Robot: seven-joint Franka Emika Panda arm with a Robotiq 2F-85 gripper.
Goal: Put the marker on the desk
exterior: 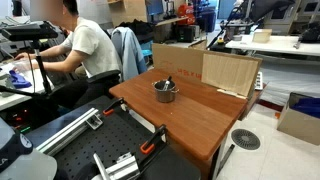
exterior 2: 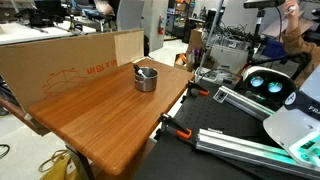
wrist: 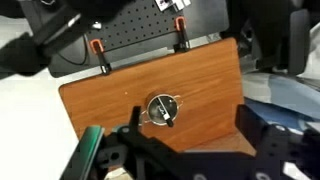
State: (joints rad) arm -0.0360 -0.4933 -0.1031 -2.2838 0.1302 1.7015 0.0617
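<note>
One marker matters here: a slim, pale stick with a dark end, resting in the metal cup with its upper part near the rim. In the wrist view it reads as a light bar across the cup's mouth. I judge it light, stiff and smooth-sided, not fragile, but apt to slip from a loose pinch and to roll once laid flat. The best hold looks to be the exposed upper part, with the fingers closing across the thin body. A straight lift should then keep the cup from tipping or being dragged along. The cup stands near the middle of the reddish-brown tabletop, with bare wood around it for the set-down. A cardboard sheet stands along one edge. The tool hangs high above, well apart from the cup; its fingers look spread, with nothing between them.
</note>
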